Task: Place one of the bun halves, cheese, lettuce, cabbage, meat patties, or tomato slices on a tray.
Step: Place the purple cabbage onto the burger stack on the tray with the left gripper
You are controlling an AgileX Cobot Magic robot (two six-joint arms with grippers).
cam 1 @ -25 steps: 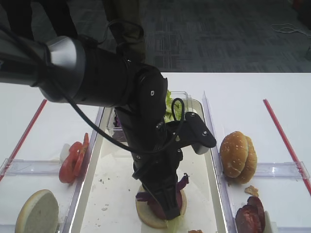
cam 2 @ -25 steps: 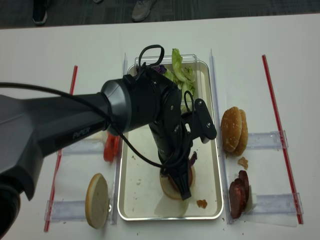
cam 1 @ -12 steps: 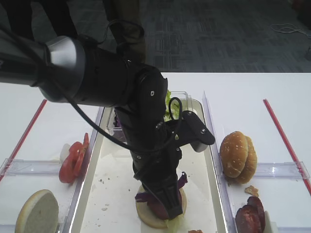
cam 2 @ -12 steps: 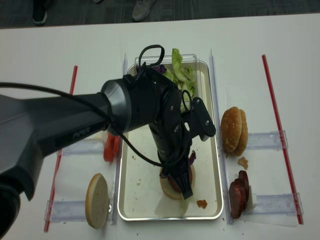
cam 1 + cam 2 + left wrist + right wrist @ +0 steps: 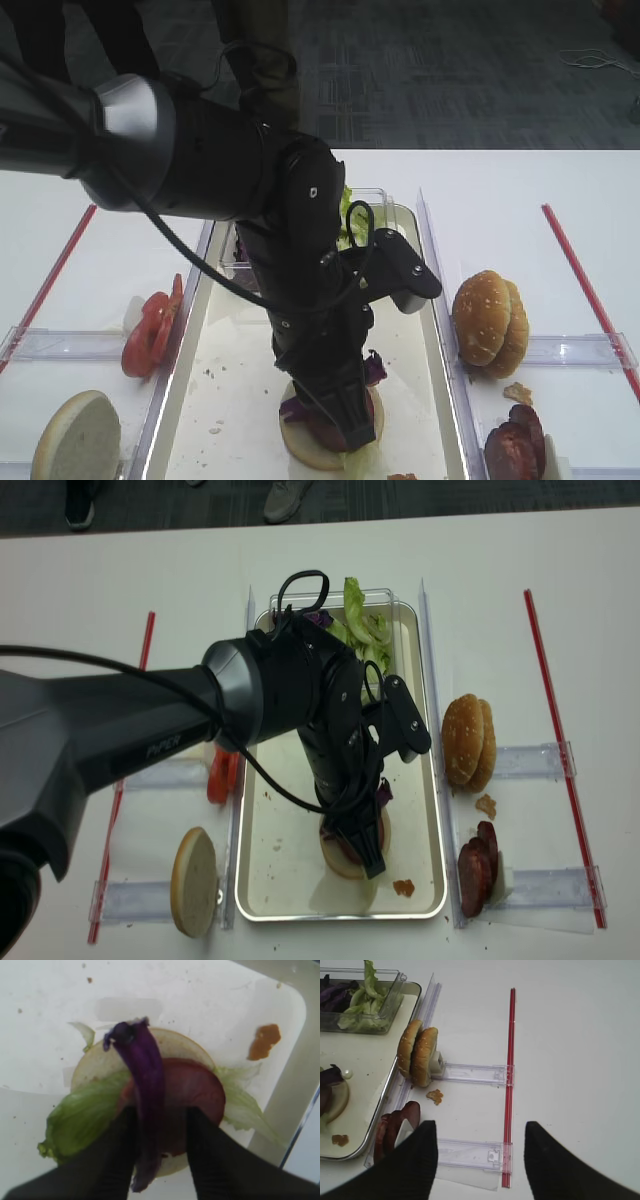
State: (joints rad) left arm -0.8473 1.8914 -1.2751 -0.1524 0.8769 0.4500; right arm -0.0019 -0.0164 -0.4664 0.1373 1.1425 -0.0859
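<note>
On the cream tray (image 5: 200,1000) sits a stack: a pale bun half (image 5: 95,1062), lettuce (image 5: 85,1120) and a meat patty (image 5: 192,1095). A purple cabbage strip (image 5: 142,1075) lies across the patty. My left gripper (image 5: 161,1160) hangs just above the stack, open; the strip's near end lies between the fingers, close to the left one. From the high view the left arm hides most of the stack (image 5: 330,430). My right gripper (image 5: 480,1160) is open and empty over the table, right of the tray.
Two sesame bun halves (image 5: 417,1052) and stacked meat patties (image 5: 395,1122) stand by the tray's right rim. Tomato slices (image 5: 150,325) and another pale bun half (image 5: 75,435) are on the left. A clear tub of lettuce (image 5: 360,625) fills the tray's far end. A sauce blob (image 5: 265,1040) lies near the stack.
My left gripper's jaws have gone from shut to parted, letting go of the cabbage strip, which is still between the fingers. The arm has barely moved.
</note>
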